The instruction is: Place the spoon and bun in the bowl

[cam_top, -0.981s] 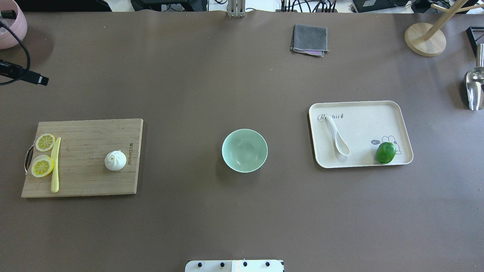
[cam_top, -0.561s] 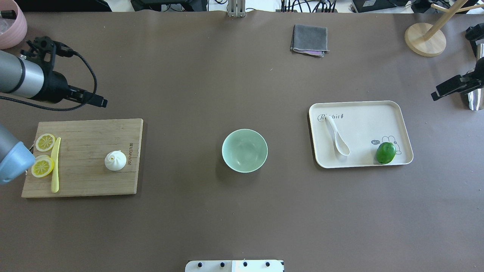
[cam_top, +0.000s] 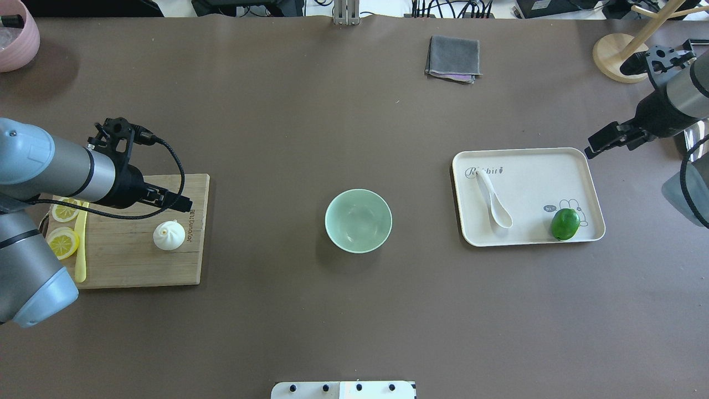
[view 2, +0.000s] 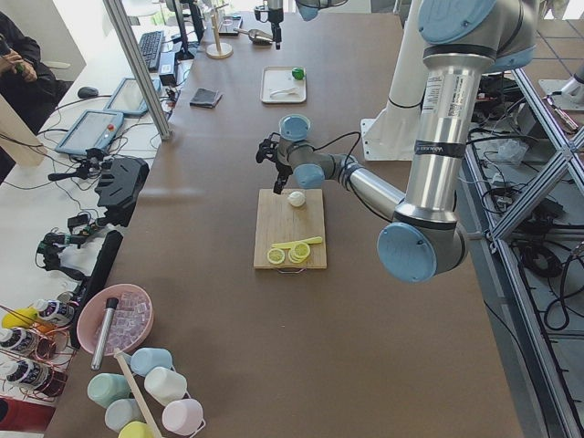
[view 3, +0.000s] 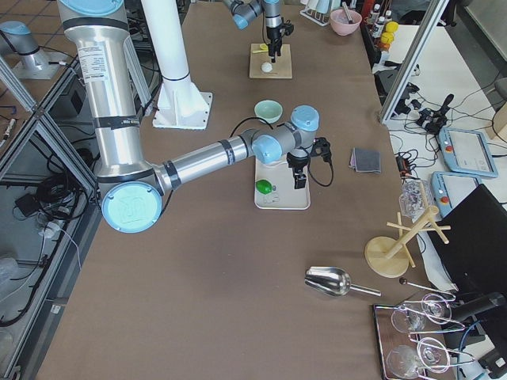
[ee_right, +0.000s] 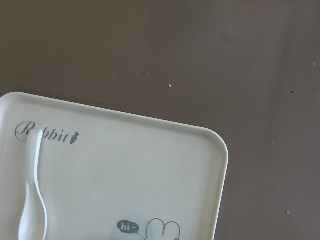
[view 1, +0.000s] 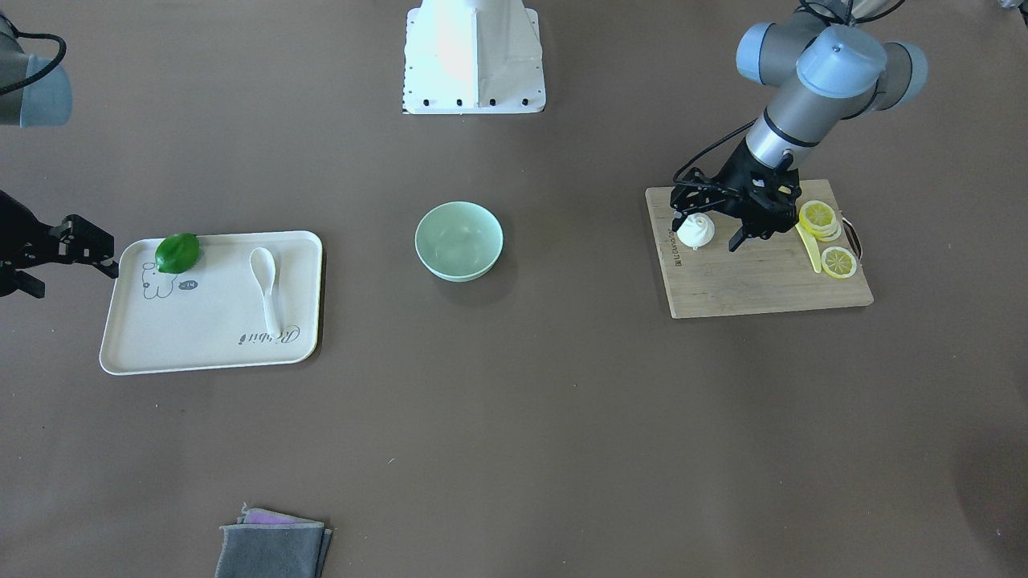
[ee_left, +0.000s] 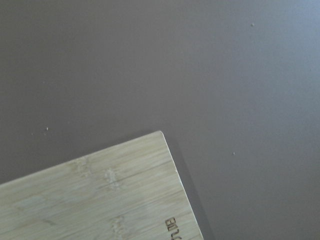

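Note:
The white bun (cam_top: 169, 235) sits on the wooden cutting board (cam_top: 127, 260) at the left. My left gripper (cam_top: 176, 201) hangs open over the board, just behind the bun (view 1: 695, 231), apart from it. The mint-green bowl (cam_top: 358, 220) stands empty mid-table. The white spoon (cam_top: 493, 202) lies on the cream tray (cam_top: 543, 172) at the right, scoop towards me. My right gripper (cam_top: 597, 143) is open and empty beyond the tray's far right corner. The right wrist view shows the spoon (ee_right: 32, 200) and the tray corner.
A green lime (cam_top: 565, 224) lies on the tray's near right. Lemon slices (cam_top: 62, 243) and a yellow knife (cam_top: 81, 260) lie on the board's left. A grey cloth (cam_top: 453, 58), a wooden stand (cam_top: 622, 57) and a pink bowl (cam_top: 16, 33) stand at the back.
Both arms have swung in from the table's sides. The left gripper has come over the cutting board near the bun. The right gripper has come towards the tray's far right corner.

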Controlling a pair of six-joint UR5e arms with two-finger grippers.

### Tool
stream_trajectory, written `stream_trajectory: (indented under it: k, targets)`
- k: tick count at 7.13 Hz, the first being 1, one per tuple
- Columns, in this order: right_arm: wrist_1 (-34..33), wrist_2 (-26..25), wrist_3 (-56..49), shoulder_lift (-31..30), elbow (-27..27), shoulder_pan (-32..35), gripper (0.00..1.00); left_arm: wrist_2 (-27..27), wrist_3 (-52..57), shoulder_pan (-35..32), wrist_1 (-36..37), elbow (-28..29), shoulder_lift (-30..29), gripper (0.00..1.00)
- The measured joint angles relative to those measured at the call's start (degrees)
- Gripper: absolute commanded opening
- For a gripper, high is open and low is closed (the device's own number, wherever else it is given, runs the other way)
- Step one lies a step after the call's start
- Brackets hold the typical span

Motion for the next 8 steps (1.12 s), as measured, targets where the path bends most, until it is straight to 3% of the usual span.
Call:
stream_trajectory:
  k: [4,5,6,8]
  targets:
    - [0.0,-0.04,1.36,1.69,-1.92,-1.63,1.0,1.07,0.18,3.64,-0.03,0.29,1.81,0.97]
    - [-0.03,-0.06,1.49,2.28,-2.58,-1.91,1.0,1.62,0.27,4.05,-0.02,0.5,1.91,0.89]
    - [-0.01,-0.07,1.54,2.74,-3.21,-2.09,1.0,1.84,0.37,4.25,-0.03,0.71,1.97,0.66]
    - [0.01,-0.08,1.56,3.48,-4.18,-2.26,1.0,1.96,0.54,4.36,-0.03,1.22,1.98,0.0]
